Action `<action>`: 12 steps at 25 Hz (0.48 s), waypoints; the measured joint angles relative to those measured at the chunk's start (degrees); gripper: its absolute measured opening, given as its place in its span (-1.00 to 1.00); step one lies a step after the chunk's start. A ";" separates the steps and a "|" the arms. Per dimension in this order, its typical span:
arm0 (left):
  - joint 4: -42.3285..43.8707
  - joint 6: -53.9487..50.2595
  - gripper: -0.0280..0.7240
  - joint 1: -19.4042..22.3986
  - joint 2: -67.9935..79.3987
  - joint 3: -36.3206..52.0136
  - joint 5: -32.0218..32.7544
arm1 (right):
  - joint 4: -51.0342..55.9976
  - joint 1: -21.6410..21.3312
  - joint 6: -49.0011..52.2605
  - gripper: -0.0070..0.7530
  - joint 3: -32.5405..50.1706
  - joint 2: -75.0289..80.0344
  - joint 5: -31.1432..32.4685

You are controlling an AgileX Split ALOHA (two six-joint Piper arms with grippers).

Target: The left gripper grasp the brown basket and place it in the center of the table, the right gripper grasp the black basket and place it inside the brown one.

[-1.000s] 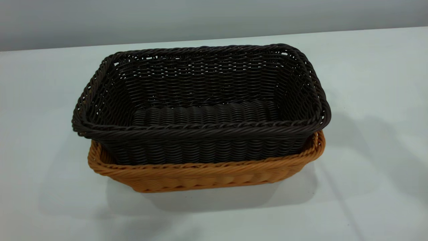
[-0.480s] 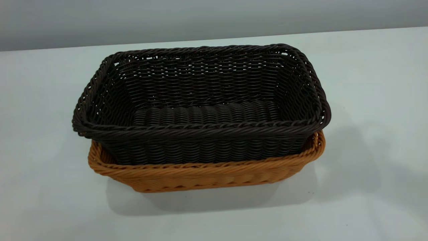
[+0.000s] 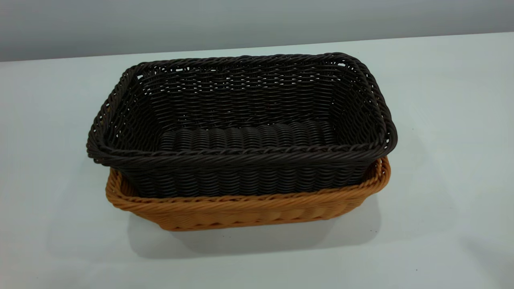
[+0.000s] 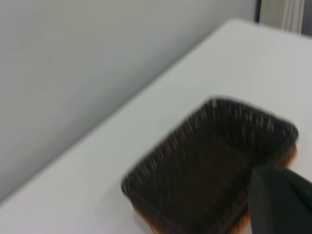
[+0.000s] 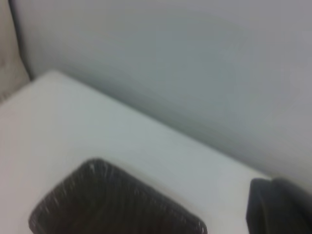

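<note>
The black basket (image 3: 241,120) sits nested inside the brown basket (image 3: 241,210) near the middle of the table (image 3: 441,100). Its rim rides above the brown rim. Neither arm appears in the exterior view. In the left wrist view the black basket (image 4: 209,161) lies below and away from the camera, with an orange edge of the brown basket (image 4: 291,155) showing. Only a dark part of the left gripper (image 4: 280,202) shows there. The right wrist view looks down on a corner of the black basket (image 5: 107,204), with a dark part of the right gripper (image 5: 280,207) held high above the table.
A grey wall (image 3: 257,20) runs behind the table's far edge. White tabletop surrounds the stacked baskets on all sides.
The baskets have not moved. The soft shadows on the table to the right of the baskets have slid away toward the right edge.
</note>
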 joint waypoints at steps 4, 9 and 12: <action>-2.04 -1.27 -0.93 0.00 -3.12 4.30 1.25 | -0.76 -0.05 -1.97 -0.97 8.55 -10.56 -0.94; -1.80 -5.55 -0.93 0.00 -8.16 11.37 1.32 | -1.00 -0.05 -1.07 -0.97 22.21 -24.33 -0.87; -1.80 -7.43 -0.93 0.00 -11.10 15.29 0.84 | -2.19 -0.05 1.66 -0.97 30.87 -31.96 -0.87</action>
